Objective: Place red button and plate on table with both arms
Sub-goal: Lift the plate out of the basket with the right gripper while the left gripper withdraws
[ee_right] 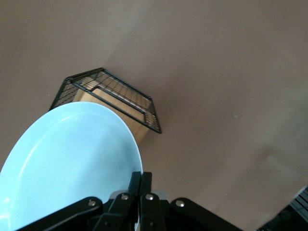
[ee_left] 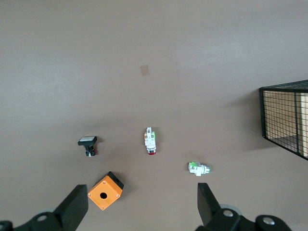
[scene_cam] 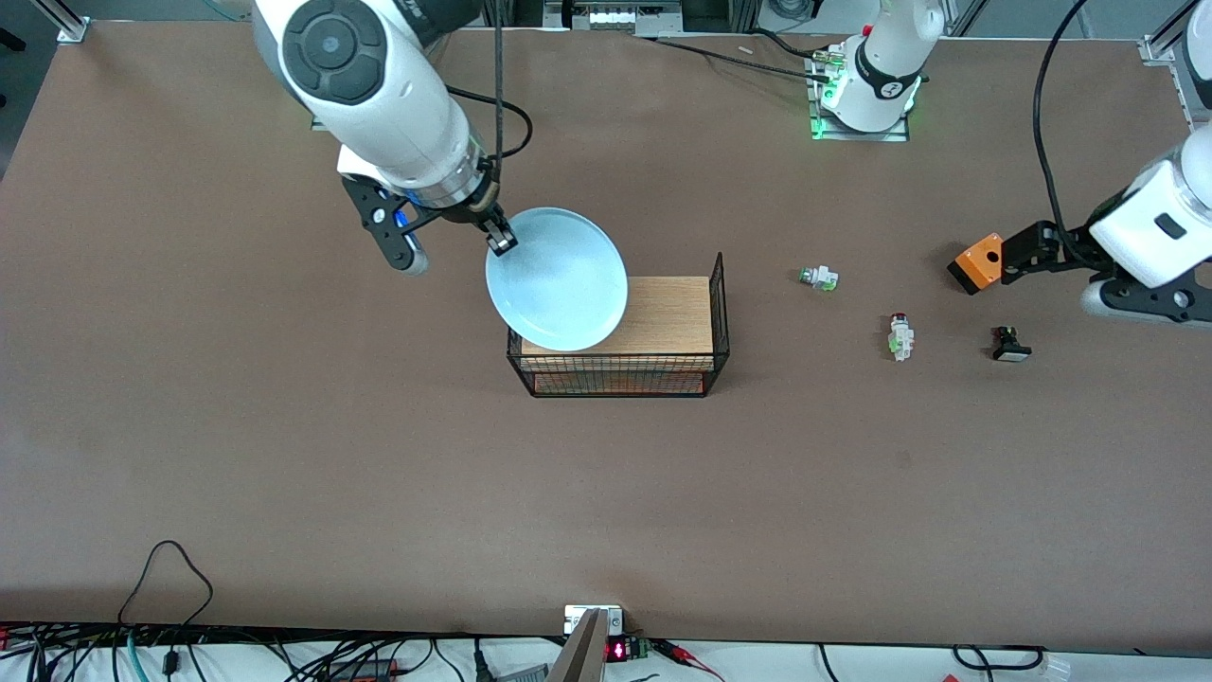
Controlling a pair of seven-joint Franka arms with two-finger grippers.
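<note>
Your right gripper (scene_cam: 500, 242) is clamped tight on the rim of the plate (scene_cam: 559, 279), holding it tilted in the air over the wire basket (scene_cam: 620, 371) at the end toward the right arm. Your left gripper (ee_left: 139, 204) hangs with its jaws spread wide and nothing between them, above the orange box (scene_cam: 978, 263) at the left arm's end of the table (scene_cam: 284, 455). The red button (scene_cam: 900, 337) lies on the table between the green-capped switch (scene_cam: 819, 278) and the black switch (scene_cam: 1009, 345), clear of both grippers.
</note>
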